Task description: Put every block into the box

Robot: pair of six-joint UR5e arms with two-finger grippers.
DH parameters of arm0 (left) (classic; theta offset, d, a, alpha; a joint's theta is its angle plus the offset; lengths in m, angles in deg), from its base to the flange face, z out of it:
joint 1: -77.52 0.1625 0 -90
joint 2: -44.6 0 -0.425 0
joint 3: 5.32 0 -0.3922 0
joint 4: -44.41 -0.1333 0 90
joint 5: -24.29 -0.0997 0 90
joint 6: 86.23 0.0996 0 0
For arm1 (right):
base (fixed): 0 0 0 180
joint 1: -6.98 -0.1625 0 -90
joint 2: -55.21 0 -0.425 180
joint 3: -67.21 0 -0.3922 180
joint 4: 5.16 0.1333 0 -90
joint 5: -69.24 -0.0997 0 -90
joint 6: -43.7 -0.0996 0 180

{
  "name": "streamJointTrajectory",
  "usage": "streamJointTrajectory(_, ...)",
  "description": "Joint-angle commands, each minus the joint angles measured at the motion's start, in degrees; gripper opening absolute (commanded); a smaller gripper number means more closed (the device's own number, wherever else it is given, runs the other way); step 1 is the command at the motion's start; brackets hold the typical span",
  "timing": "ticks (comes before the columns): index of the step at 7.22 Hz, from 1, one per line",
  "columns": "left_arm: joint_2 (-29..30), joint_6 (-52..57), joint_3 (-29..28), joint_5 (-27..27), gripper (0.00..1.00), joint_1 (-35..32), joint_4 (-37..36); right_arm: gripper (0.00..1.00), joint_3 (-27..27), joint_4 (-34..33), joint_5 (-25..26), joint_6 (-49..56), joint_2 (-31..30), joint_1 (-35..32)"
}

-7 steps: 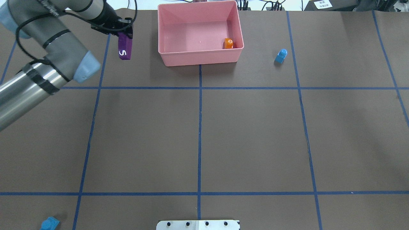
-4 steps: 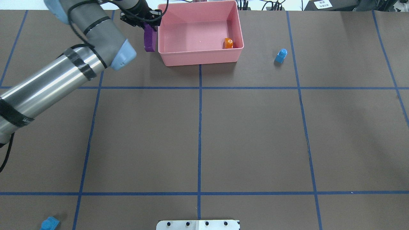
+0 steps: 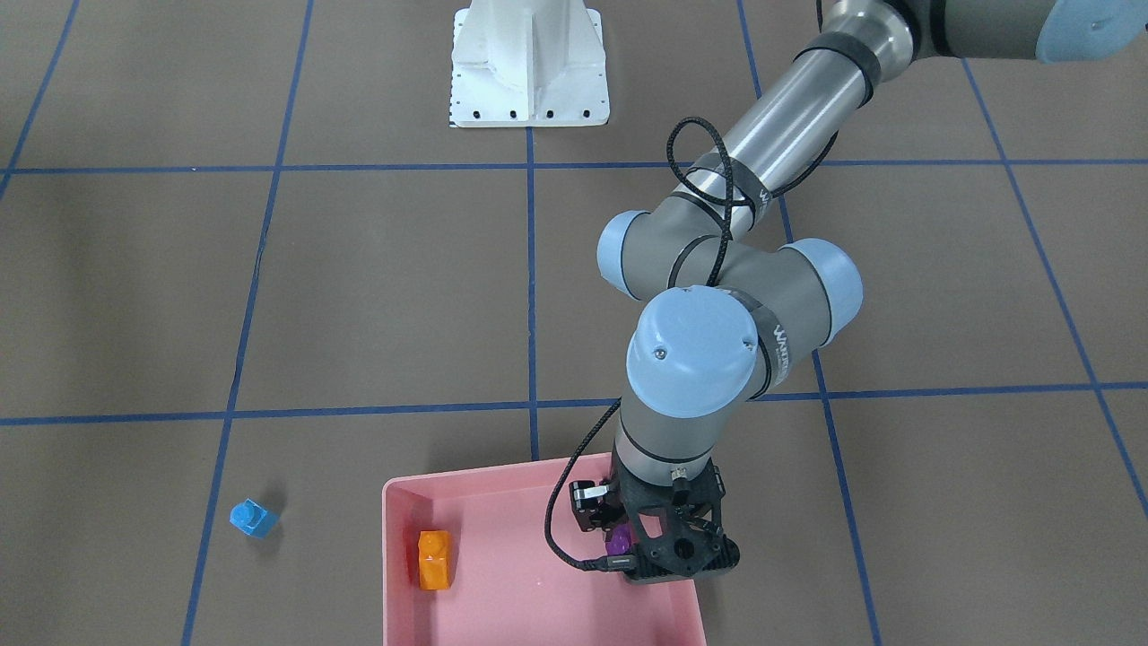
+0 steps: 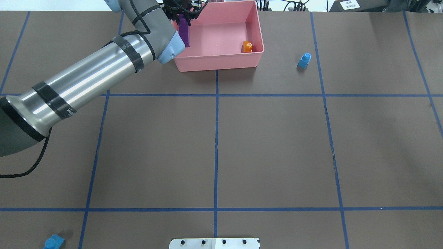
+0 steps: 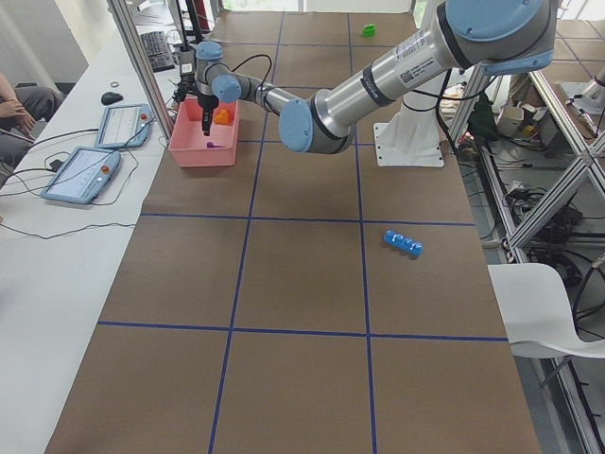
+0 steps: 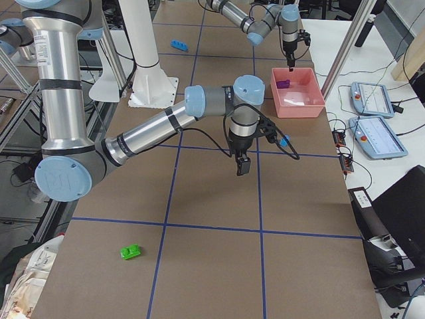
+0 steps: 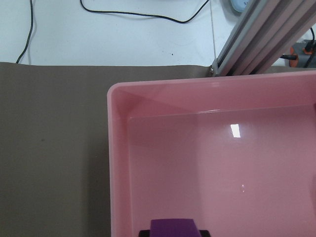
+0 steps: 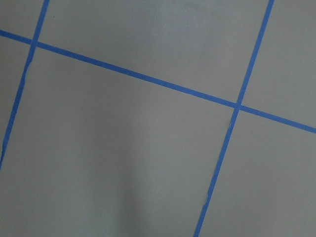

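My left gripper (image 4: pixel 182 17) is opening and has let go of the purple block (image 4: pixel 184 34), which lies in the left part of the pink box (image 4: pixel 221 64). The wrist view shows that block (image 7: pixel 173 228) in the box. An orange block (image 4: pixel 247 46) lies in the box's right corner. A small blue block (image 4: pixel 304 60) stands on the table right of the box. The long blue block (image 5: pixel 403 243) lies near the robot's side. A green block (image 6: pixel 130 251) sits far off on the right end. The right gripper (image 6: pixel 242 166) hovers above the table; I cannot tell its state.
The white robot base (image 3: pixel 529 67) stands at the table's middle edge. Beyond the box, a white side table holds tablets (image 5: pixel 85 170) and cables. An aluminium frame post (image 7: pixel 261 39) rises by the box's far corner. A person's hand (image 5: pixel 14 109) shows at the side.
The left arm has swung to the right with the purple block, from the table left of the box to over the box's left part. The other blocks have not moved.
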Motion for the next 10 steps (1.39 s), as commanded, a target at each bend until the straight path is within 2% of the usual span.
streamJointTrajectory(1, -0.4, 0.2, 0.6, 0.8, 1.00, 0.5, -0.1, 0.99, 0.5, 0.0, 0.0, -0.2, 0.7, 0.1)
streamJointTrajectory(2, -2.7, 0.3, 4.0, 1.7, 1.00, 0.5, -0.7, 0.99, 2.7, 0.0, -0.7, -0.8, 2.8, 0.1)
streamJointTrajectory(3, -8.0, 1.0, 11.6, 5.2, 1.00, 0.3, -2.9, 0.99, 5.3, 0.0, -3.0, -1.5, 5.0, 0.2)
streamJointTrajectory(5, -17.4, 3.6, 25.5, 5.9, 1.00, 0.2, -8.6, 0.99, 6.7, 0.1, -3.4, -6.3, 7.9, 3.1)
streamJointTrajectory(6, -22.5, 6.1, 33.3, 6.1, 1.00, 0.2, -12.6, 0.99, 8.0, 4.5, -3.4, -11.5, 9.0, 5.7)
streamJointTrajectory(8, -35.8, 14.2, 52.6, 8.5, 1.00, -0.5, -19.5, 0.99, 14.7, 18.8, -3.0, -22.7, 10.1, 11.5)
streamJointTrajectory(9, -42.6, 17.4, 60.9, 8.2, 1.00, -0.5, -21.5, 0.99, 18.1, 23.3, -2.9, -26.3, 11.6, 13.0)
streamJointTrajectory(10, -51.0, 22.5, 69.6, 8.4, 1.00, -0.5, -21.7, 0.99, 22.1, 24.1, -2.9, -30.0, 15.5, 14.0)
